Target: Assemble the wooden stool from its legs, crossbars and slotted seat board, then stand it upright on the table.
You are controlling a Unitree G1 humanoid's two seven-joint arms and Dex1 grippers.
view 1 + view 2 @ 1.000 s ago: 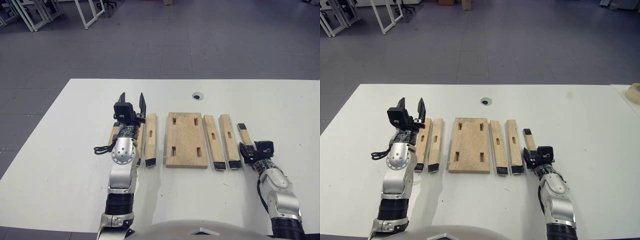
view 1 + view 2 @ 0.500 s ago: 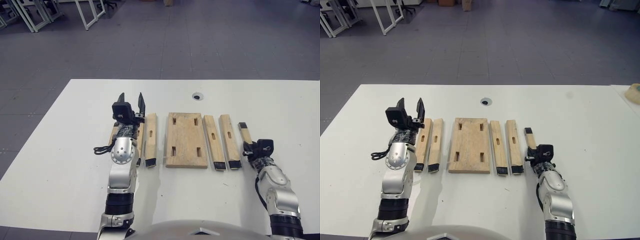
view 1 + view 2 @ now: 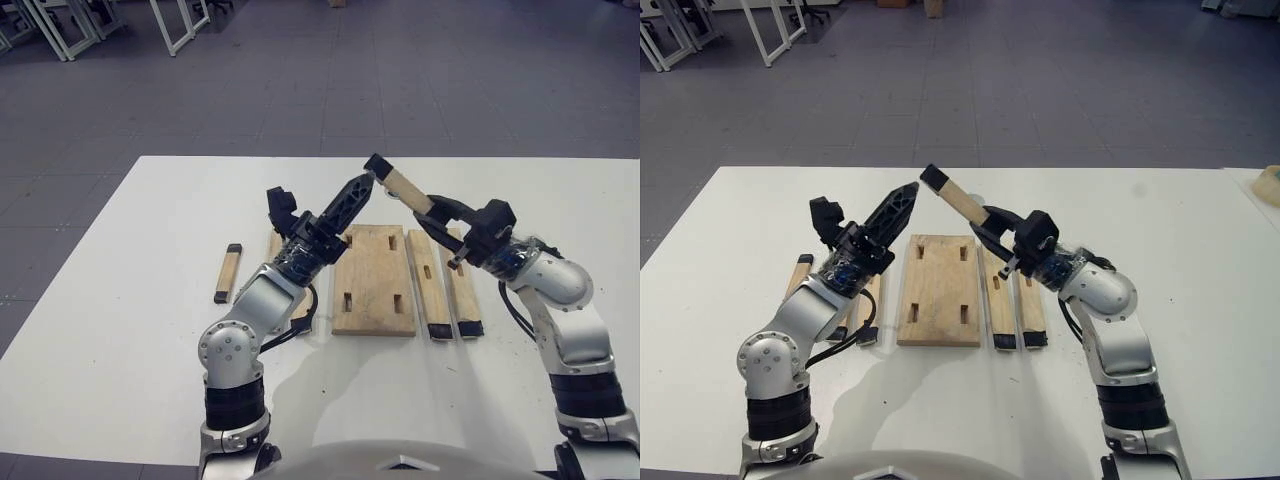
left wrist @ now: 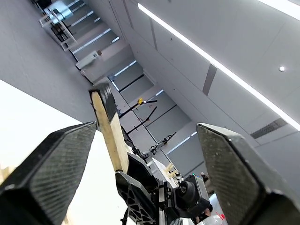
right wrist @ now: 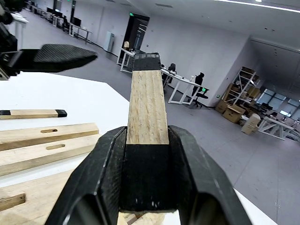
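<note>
My right gripper (image 3: 441,211) is shut on a short black-tipped crossbar (image 3: 398,186) and holds it tilted in the air above the far end of the slotted seat board (image 3: 373,281). The right wrist view shows that crossbar (image 5: 147,101) clamped between both fingers. My left gripper (image 3: 352,203) is open and raised, its tips just short of the crossbar's free end (image 4: 109,130). Two legs (image 3: 428,286) lie right of the board. Another crossbar (image 3: 228,272) lies at the left. The left legs (image 3: 871,300) are mostly hidden under my left arm.
The white table (image 3: 120,340) has free room at the front, far left and far right. A black cable (image 3: 292,336) hangs from the left arm over the table. A pale object (image 3: 1270,184) sits at the table's far right edge.
My right gripper has picked the short crossbar up from the table's right side and raised it over the seat board. The left arm swung right and up toward it, uncovering the left crossbar.
</note>
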